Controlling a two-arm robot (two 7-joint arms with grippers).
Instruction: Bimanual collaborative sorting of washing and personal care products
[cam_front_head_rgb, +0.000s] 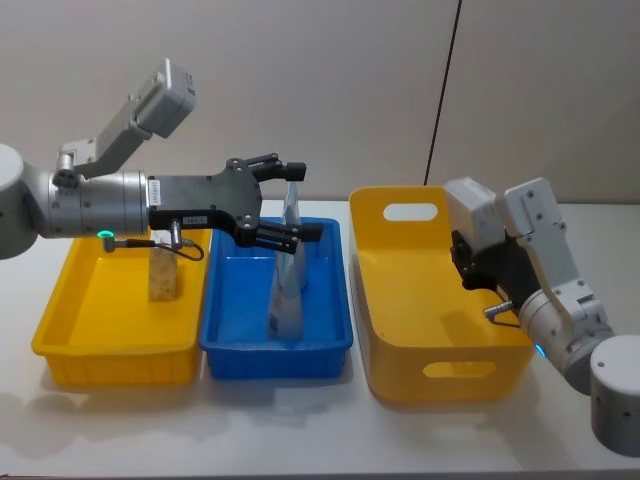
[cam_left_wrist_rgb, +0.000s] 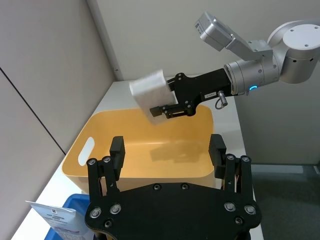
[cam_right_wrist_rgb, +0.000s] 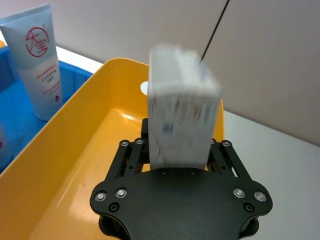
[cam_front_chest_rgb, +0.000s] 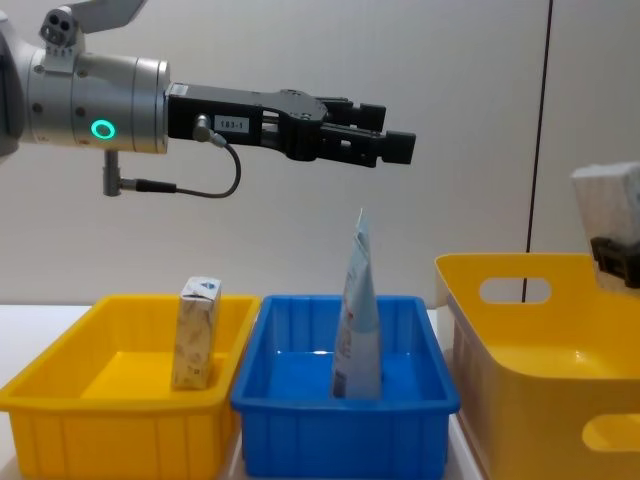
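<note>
Two squeeze tubes stand upright in the blue bin (cam_front_head_rgb: 330, 345): a white one with red print (cam_front_head_rgb: 286, 305) in front and a taller blue-grey one (cam_front_head_rgb: 292, 210) behind it. A beige speckled carton (cam_front_head_rgb: 163, 276) stands in the left yellow bin (cam_front_head_rgb: 60, 320). My left gripper (cam_front_head_rgb: 288, 205) hovers open above the blue bin, beside the tall tube's tip, holding nothing. My right gripper (cam_front_head_rgb: 466, 245) is opening to let go of the flat grey-white marbled box (cam_front_head_rgb: 470, 208), tilted over the large yellow bin (cam_front_head_rgb: 400, 330). In the chest view the box (cam_front_chest_rgb: 608, 208) shows above that bin's right side.
The three bins stand side by side on a white table (cam_front_head_rgb: 300, 430), the large yellow bin with handle slots on the right. A plain wall rises close behind. The large yellow bin's floor (cam_right_wrist_rgb: 60, 200) is bare under the box.
</note>
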